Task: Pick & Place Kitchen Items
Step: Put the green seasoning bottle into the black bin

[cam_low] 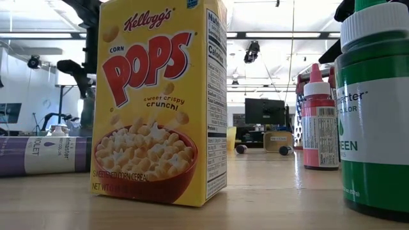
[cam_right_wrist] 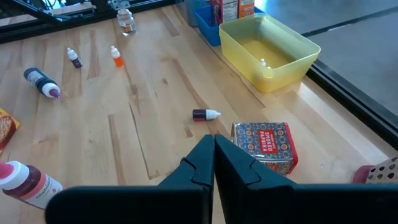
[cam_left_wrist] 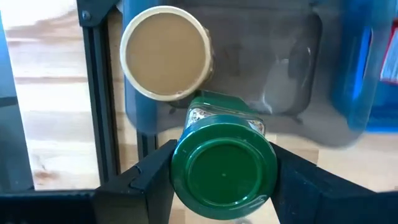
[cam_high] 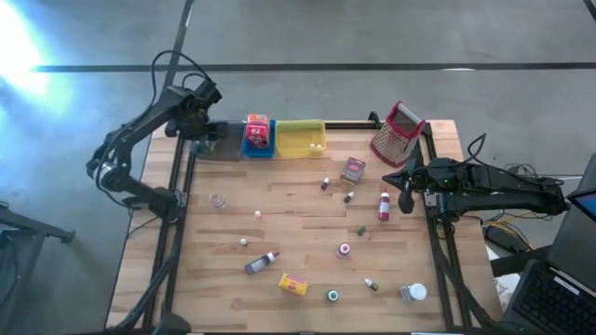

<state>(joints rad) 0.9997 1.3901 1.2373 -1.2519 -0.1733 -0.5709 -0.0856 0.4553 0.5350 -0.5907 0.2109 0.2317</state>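
My left gripper (cam_high: 202,140) is at the table's far left, over the grey tray (cam_high: 222,147), shut on a small glass jar with a green cap (cam_left_wrist: 224,168). A tan-lidded pot (cam_left_wrist: 165,53) stands in the grey tray (cam_left_wrist: 286,74). My right gripper (cam_right_wrist: 214,163) is shut and empty at the right edge (cam_high: 406,197), above the table near a patterned tin (cam_right_wrist: 264,144) and a small dark bottle (cam_right_wrist: 205,114). Several small bottles, jars and a yellow box (cam_high: 293,285) lie scattered on the wood. My left gripper pinches the jar's green cap (cam_left_wrist: 180,171) between its two fingers (cam_left_wrist: 155,180), one on each side of the cap. The fingers come from above, pointing down. The jar stands upright below them at the grey tray's edge; I cannot tell whether its bottom rests on anything.
The blue tray (cam_high: 259,138) holds red boxes, and the yellow tray (cam_high: 300,140) stands beside it at the far edge. The metal grater (cam_high: 399,132) stands far right. In the low view a Corn Pops box (cam_low: 160,102) and a green bottle (cam_low: 374,108) stand close to the camera.
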